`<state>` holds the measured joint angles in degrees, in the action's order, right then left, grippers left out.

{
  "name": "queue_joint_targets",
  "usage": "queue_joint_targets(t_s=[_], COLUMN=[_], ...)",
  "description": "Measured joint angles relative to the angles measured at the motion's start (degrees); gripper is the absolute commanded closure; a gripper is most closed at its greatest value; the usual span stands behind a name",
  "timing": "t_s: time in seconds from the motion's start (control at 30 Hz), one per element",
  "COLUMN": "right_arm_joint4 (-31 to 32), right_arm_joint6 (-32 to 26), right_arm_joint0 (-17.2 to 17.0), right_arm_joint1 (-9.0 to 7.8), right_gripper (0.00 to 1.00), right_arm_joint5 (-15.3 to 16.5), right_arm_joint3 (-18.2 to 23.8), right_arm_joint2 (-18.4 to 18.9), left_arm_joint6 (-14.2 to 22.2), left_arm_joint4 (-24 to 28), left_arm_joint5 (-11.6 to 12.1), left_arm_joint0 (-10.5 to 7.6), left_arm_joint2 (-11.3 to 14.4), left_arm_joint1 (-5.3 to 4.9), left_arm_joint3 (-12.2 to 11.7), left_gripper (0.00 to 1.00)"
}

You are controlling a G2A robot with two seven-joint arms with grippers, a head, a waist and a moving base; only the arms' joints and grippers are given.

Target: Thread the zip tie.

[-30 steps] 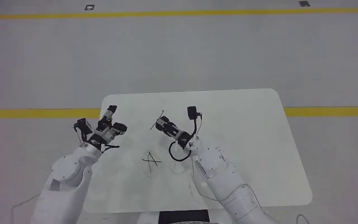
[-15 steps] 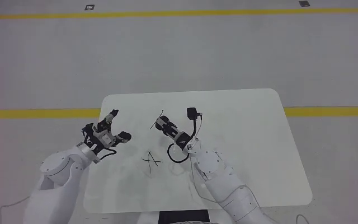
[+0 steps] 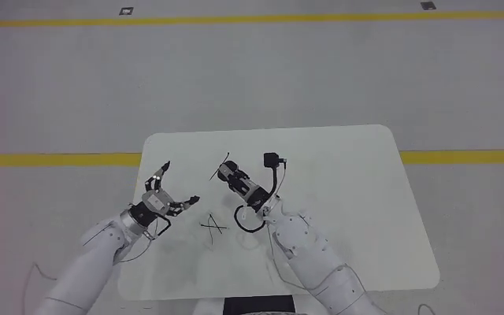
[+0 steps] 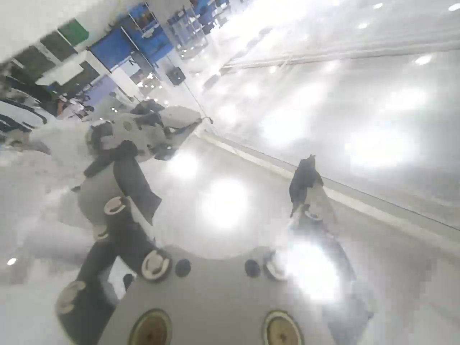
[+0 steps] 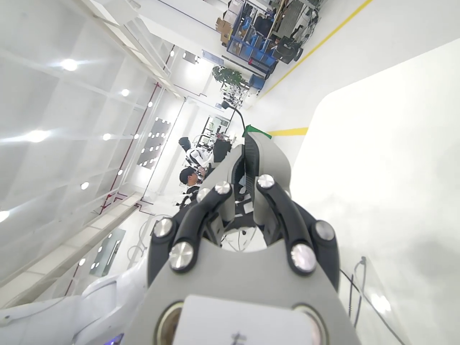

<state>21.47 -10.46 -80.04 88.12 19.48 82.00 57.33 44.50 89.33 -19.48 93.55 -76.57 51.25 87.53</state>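
The left gripper (image 3: 176, 187), jaws apart, has swung toward the thin black zip tie (image 3: 220, 168) clamped in the right gripper (image 3: 227, 172), nearing threading.

Robotics lab in a large workshop hall

A glossy pale floor (image 3: 252, 79) marked with yellow lines (image 3: 236, 19) surrounds one white table (image 3: 354, 181). The right wrist view takes in blue storage racks (image 5: 251, 48) loaded with boxes and gear, a potted plant (image 5: 230, 75) and rows of ceiling lights (image 5: 68, 64).
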Motion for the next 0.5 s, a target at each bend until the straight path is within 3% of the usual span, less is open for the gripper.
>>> queue_joint_targets(t_s=[0.17, 0.3, 0.5], right_arm_joint4=[-0.1, 0.6, 3.7], right_arm_joint6=[-0.1, 0.6, 4.3], right_arm_joint0=[0.0, -0.1, -0.7], right_arm_joint1=[0.01, -0.05, -0.41], right_gripper=[1.00, 1.00, 1.00], right_arm_joint5=[0.0, -0.1, 0.0], right_arm_joint3=[0.0, 0.3, 2.0], right_arm_joint2=[0.0, 0.0, -0.2], left_arm_joint6=[0.0, -0.2, 5.2], left_arm_joint4=[-2.0, 0.7, 0.6], left_arm_joint5=[0.0, 0.0, 0.0], left_arm_joint0=[0.16, 0.18, 0.05], left_arm_joint2=[-0.2, 1.2, 3.2], left_arm_joint1=[0.32, 0.61, 0.93], left_arm_joint3=[0.0, 0.0, -4.1], left_gripper=[0.00, 0.00, 0.00])
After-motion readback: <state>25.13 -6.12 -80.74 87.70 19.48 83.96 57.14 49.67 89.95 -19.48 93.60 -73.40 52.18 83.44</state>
